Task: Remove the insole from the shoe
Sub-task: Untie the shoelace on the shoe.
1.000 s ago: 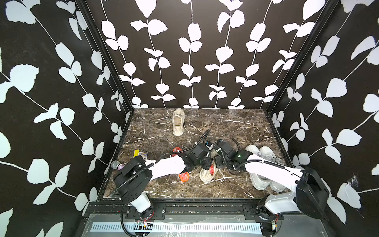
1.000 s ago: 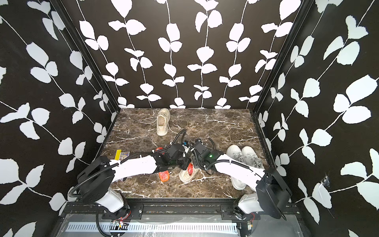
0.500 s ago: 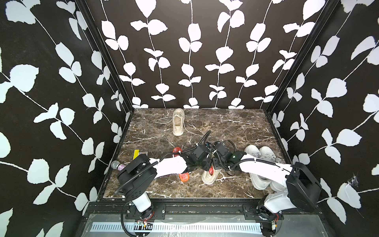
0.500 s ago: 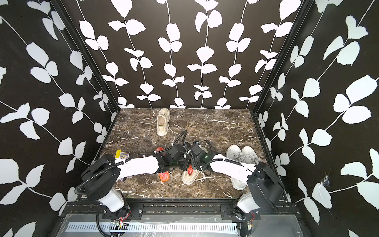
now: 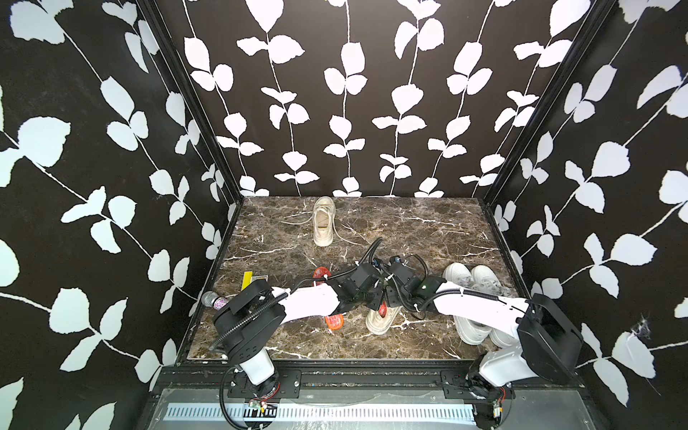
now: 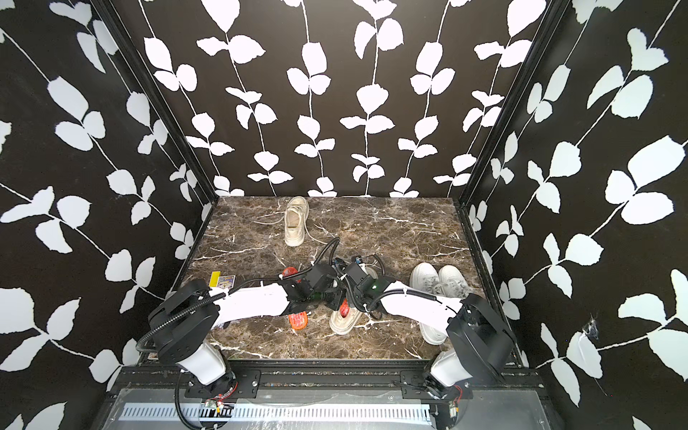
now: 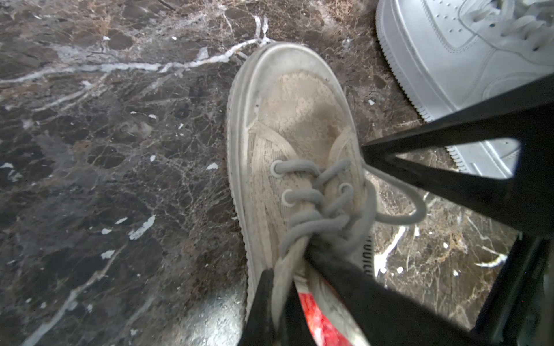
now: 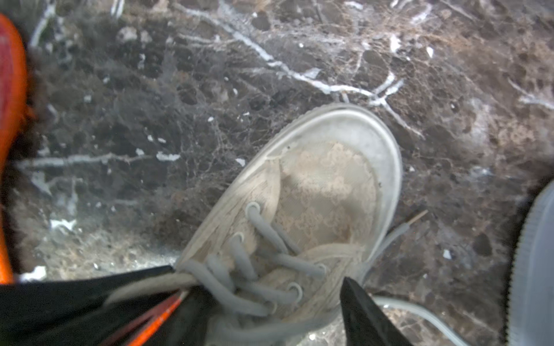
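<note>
The worn beige shoe (image 5: 379, 323) (image 6: 343, 323) lies near the front middle, heel toward the front edge. A red insole (image 7: 317, 317) (image 8: 156, 317) stands in its opening. It also shows as a red patch in both top views, insole (image 5: 382, 309) (image 6: 344, 308). My left gripper (image 7: 277, 302) (image 5: 372, 299) is shut, pinching the shoe's side wall (image 7: 281, 281) by the collar. My right gripper (image 8: 274, 296) (image 5: 388, 299) is open. One of its fingers sits inside the opening beside the insole, the other outside the shoe's far side, with the laces (image 8: 239, 287) between them.
An orange-red flat piece (image 5: 333, 321) (image 8: 9, 119) lies under my left arm beside the shoe. A pair of white sneakers (image 5: 473, 294) (image 7: 449, 45) stands close on the right, under my right arm. Another beige shoe (image 5: 323, 223) sits at the back. A microphone (image 5: 214, 299) and a yellow card (image 5: 247, 280) lie front left.
My right gripper has moved in over the shoe's opening and spread its jaws wider. The left gripper has kept its pinch on the shoe wall.
</note>
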Action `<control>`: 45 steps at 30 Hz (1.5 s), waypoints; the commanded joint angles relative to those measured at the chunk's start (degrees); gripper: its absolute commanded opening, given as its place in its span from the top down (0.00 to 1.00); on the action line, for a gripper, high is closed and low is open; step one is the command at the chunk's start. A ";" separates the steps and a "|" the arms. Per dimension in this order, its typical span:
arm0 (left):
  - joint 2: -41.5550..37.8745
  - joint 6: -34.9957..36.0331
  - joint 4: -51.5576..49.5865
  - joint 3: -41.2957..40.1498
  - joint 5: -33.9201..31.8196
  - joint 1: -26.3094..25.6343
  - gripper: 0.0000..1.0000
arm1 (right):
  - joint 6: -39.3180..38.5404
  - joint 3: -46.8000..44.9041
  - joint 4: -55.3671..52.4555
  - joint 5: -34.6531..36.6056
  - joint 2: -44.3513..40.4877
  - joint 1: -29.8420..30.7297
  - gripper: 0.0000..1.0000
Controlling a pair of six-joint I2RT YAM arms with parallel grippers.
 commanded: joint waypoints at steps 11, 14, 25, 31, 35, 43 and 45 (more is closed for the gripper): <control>-2.30 -1.76 6.95 -1.74 0.46 -0.33 1.00 | 2.82 -3.85 2.89 2.01 0.72 1.35 0.28; -2.43 -1.73 6.94 -1.78 0.85 -0.30 1.00 | 4.62 -2.98 2.34 7.10 -0.10 1.35 0.30; -2.61 -3.31 9.38 -3.70 2.98 -0.31 1.00 | 1.86 -2.96 10.87 12.98 -5.60 -1.55 0.31; -3.57 -3.32 10.79 -4.62 3.99 -0.40 1.00 | 1.19 -1.47 9.94 10.43 -3.81 -4.13 0.31; -3.32 -3.38 9.26 -3.89 3.08 -0.40 1.00 | -0.20 -1.90 8.47 5.72 -5.27 -4.41 0.31; -2.57 -3.22 8.68 -3.03 2.51 -0.40 1.00 | -0.92 -5.23 2.47 -2.73 -12.71 -1.31 0.31; -2.48 -3.12 8.37 -2.70 2.49 -0.40 1.00 | 0.27 -5.38 -0.15 -1.73 -12.91 -0.85 0.31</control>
